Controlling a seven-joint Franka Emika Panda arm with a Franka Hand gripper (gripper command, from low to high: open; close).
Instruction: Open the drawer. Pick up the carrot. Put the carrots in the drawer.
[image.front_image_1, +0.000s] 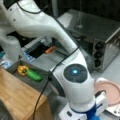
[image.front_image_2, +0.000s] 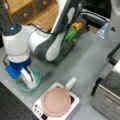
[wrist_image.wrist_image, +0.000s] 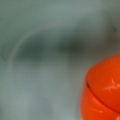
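The drawer (image.front_image_1: 41, 84) stands pulled open from the wooden-topped cabinet (image.front_image_1: 17, 96), and in both front views it holds a yellow pepper (image.front_image_1: 22, 70) and a green vegetable (image.front_image_1: 34, 75). In a front view the drawer (image.front_image_2: 79, 30) lies behind the arm. My gripper (image.front_image_2: 30, 85) points down into a teal bowl (image.front_image_2: 37, 79) at a front view's lower left. The wrist view looks at the bowl's floor from very close, and the orange-red carrot (wrist_image.wrist_image: 102, 90) fills its lower right corner. No fingers show in the wrist view.
A pink pan (image.front_image_2: 55, 102) rests on a white cooktop (image.front_image_2: 75, 99) near the bowl. A metal oven (image.front_image_1: 100, 32) stands at a front view's right. An orange stick (image.front_image_1: 51, 49) lies behind the drawer. A small wooden chest (image.front_image_2: 25, 12) sits on the cabinet.
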